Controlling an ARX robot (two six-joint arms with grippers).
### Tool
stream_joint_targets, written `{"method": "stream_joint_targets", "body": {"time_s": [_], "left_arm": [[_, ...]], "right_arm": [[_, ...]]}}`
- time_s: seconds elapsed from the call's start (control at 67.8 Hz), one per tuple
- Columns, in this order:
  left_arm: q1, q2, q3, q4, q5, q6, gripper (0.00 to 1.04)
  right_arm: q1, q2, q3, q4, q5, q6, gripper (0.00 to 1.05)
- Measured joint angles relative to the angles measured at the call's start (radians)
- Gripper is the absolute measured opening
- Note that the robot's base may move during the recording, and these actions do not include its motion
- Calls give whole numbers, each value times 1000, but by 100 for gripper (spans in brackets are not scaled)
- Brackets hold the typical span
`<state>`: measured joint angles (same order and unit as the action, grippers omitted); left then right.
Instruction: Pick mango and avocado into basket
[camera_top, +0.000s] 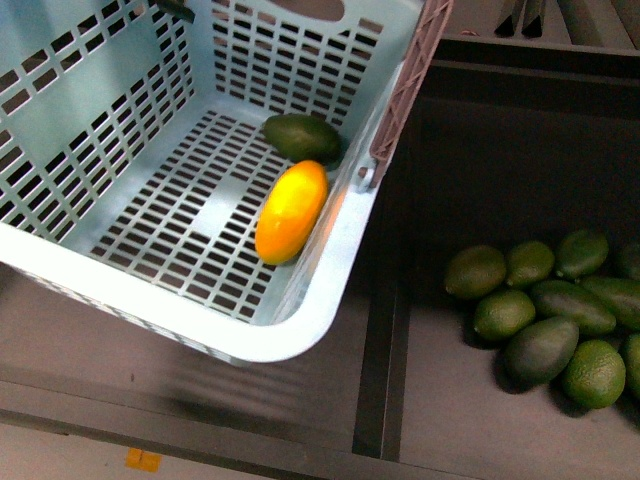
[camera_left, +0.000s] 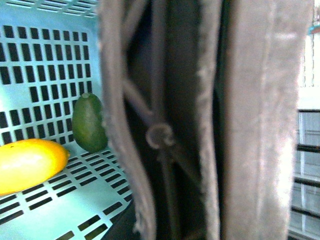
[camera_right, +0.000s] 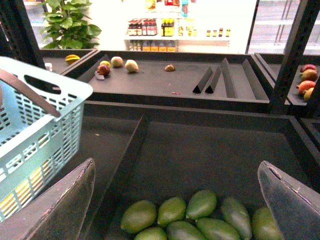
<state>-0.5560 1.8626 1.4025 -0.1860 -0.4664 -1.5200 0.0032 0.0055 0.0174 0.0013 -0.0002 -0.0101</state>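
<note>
Both fruits are home: the mango (camera_top: 291, 211) lies on the basket (camera_top: 120, 280) floor against its side wall, the avocado (camera_top: 301, 137) touching its far end, right jaws spread empty above the avocado pile (camera_right: 200, 220), left jaws' state unreadable.

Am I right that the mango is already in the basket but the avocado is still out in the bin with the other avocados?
Only the avocado part is wrong. The front view shows the mango in the basket and the avocado in there too, just beyond it near the far corner. The other avocados remain in the bin.
</note>
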Motion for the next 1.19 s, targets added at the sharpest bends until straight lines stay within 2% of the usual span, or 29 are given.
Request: {"method": "stream_joint_targets", "body": {"time_s": [0.162,0.177,0.221,0.31,0.354,0.826,0.973,1.195], "left_arm": [[45,79,0,65,47,4,13],[68,153,15,97,93,-21,13],[79,163,18,106,110,-18,13],[121,241,60,163,229,8,13],[136,275,58,166,256,7,13],[138,287,-22,185,260,-27,14],[133,265,-39,172,249,-29,40],[128,122,-124,180,139,-55,84]], "right_arm": [[0,0,0,0,0,0,96],[0,0,0,0,0,0,96],[0,0,0,0,0,0,96],[0,-2,0,0,0,0,96],[0,-2,0,0,3,0,96],[0,-1,0,-1,0,0,96],[0,-2,0,-1,0,0,96],[0,-2,0,-1,0,0,96]]}}
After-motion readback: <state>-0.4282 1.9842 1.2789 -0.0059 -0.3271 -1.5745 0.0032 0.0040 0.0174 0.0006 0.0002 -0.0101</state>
